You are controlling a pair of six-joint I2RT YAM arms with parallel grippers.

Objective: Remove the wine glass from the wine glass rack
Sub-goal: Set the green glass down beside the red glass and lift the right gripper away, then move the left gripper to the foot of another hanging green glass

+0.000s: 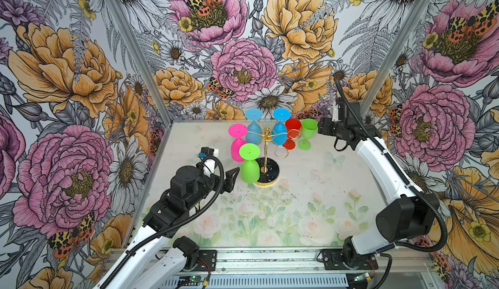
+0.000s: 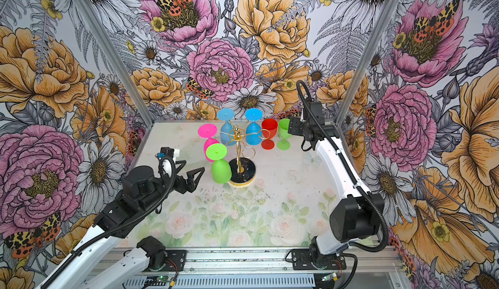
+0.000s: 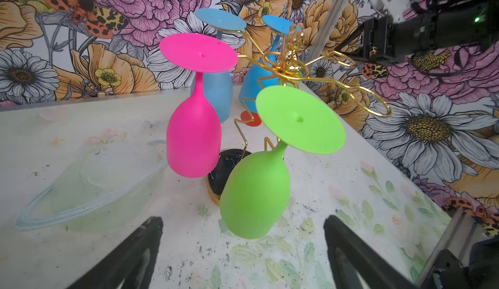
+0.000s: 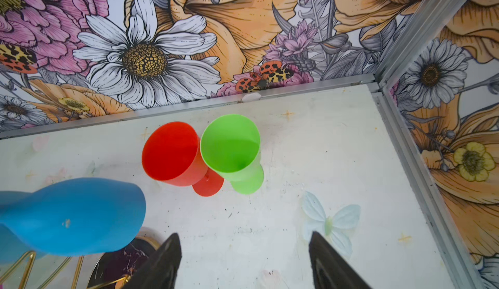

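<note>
Four glasses hang upside down on the wine glass rack [image 1: 266, 135] at centre frame in both top views. Left gripper [image 2: 194, 165], jaws spread, sits just left of the hanging green wine glass [image 2: 221, 171]. Right gripper [image 4: 244, 235], spread and empty, hovers near the upright green glass [image 4: 229, 144].

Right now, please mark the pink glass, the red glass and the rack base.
pink glass [image 3: 193, 139]: left wrist view, bowl.
red glass [image 4: 170, 152]: right wrist view, bowl.
rack base [image 1: 272, 170]: in a top view, black top.
</note>
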